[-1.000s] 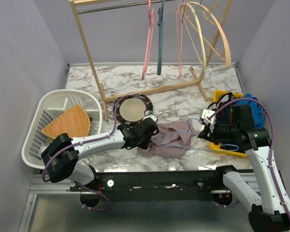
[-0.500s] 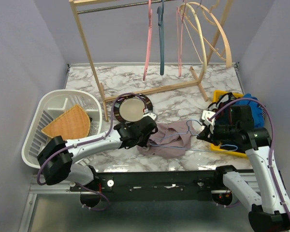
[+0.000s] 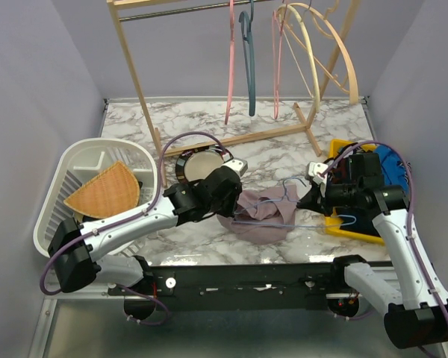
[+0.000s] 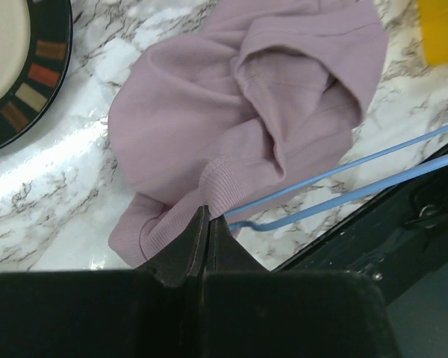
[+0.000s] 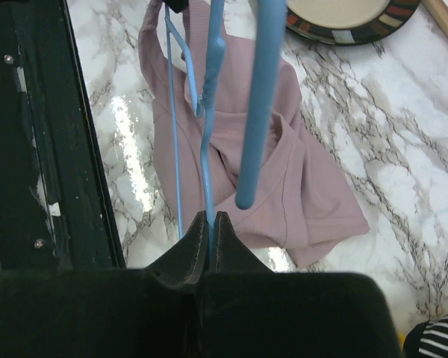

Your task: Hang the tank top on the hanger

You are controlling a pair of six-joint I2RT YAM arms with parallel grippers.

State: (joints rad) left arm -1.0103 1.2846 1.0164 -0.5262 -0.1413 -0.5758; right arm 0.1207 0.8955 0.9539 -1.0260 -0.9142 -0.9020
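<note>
Tank top (image 3: 263, 212) lies crumpled on the marble table (image 3: 194, 119), low centre in the top view, between the two grippers.

Containers:
- White basket (image 3: 56, 224), left edge of the frame: holds a woven, fan-shaped mat (image 3: 104, 190).
- Yellow tray (image 3: 351, 231), right edge: holds dark and bright blue clothes (image 3: 388, 158). The right arm covers part of it.

Surroundings:
- Plate (image 3: 201, 165), dark rim and cream centre, sits just upper left of the garment. The left arm overlaps its lower edge.
- Wooden rack (image 3: 138, 82) stands across the top of the frame. It carries pink hangers (image 3: 229, 67), a teal hanger (image 3: 249, 67) and bent wooden arches (image 3: 336, 52).

Grippers:
- Left gripper (image 3: 228, 201) is clenched. In the left wrist view its tips (image 4: 207, 216) pinch the ribbed hem of the garment (image 4: 246, 127).
- Right gripper (image 3: 313, 200) is clenched on the hanger (image 3: 284, 222). In the right wrist view the thin blue wire (image 5: 207, 149) runs straight into the closed tips (image 5: 211, 218).

Hanger and garment: the wire (image 4: 343, 179) crosses the garment's lower edge. Whether it passes through an opening cannot be told.

Garment appearance: dusty mauve fabric (image 5: 284, 171), bunched in soft folds, with one opening gaping.
</note>
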